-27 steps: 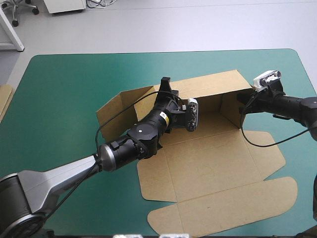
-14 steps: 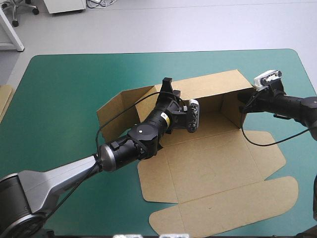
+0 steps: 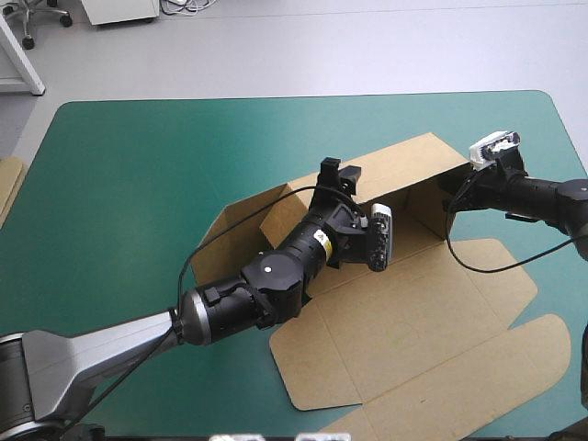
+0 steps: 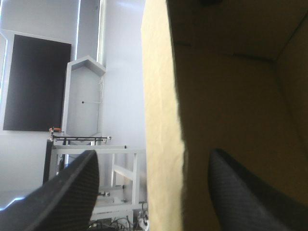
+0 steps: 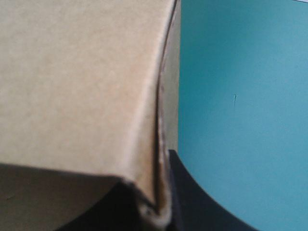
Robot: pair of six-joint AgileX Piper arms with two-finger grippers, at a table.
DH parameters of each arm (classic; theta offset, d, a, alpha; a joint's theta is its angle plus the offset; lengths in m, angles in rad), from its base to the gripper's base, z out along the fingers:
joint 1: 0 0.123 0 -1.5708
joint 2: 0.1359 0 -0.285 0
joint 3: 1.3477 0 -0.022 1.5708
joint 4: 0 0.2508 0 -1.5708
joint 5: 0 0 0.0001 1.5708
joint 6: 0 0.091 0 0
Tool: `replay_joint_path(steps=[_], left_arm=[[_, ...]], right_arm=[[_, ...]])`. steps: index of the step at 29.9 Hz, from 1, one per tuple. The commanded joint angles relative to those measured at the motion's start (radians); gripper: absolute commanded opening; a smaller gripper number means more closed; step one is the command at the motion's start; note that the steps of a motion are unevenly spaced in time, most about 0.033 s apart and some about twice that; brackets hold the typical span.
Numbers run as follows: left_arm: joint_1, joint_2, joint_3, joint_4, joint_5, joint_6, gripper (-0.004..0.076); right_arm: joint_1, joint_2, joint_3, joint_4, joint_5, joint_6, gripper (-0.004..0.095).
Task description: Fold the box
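Observation:
The brown box (image 3: 413, 303) lies partly raised on the teal-green cover. Its back wall (image 3: 404, 165) stands up, and a side wall (image 3: 248, 216) stands at its left end. The lid and flaps lie flat toward the table's near edge. My left gripper (image 3: 335, 171) is at the back wall's top edge and is open, its black fingers (image 4: 62, 192) astride the wall (image 4: 163, 96) without pinching it. My right gripper (image 3: 450, 191) is shut on the box's right end corner (image 5: 96, 86), which sits pinched between its fingers (image 5: 192, 202).
A strip of more brown board (image 3: 7, 184) shows at the table's left edge. Bare teal-green cover (image 3: 138, 175) lies left of the box and beyond it, up to the far edge.
My left gripper has opened and let go of the back wall, and that arm has shifted to the right. The box has slid and turned toward the near right. The right gripper keeps its hold.

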Motion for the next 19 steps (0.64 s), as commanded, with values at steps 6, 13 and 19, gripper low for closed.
replay_joint_path(steps=[6,13,19], left_arm=[[-0.13,-0.072,-0.029,-0.062,0.037,-0.005,0.0478],[-0.17,-0.168,-0.061,-0.245,0.047,0.011,0.0475],[-0.047,-0.274,-0.113,-0.435,0.038,0.029,0.0475]], right_arm=[[0.003,-0.041,-0.02,0.025,0.057,0.039,-0.0011],[0.003,-0.041,-0.02,0.007,0.053,0.052,-0.0011],[0.003,-0.041,-0.02,0.002,0.053,0.056,-0.0015]])
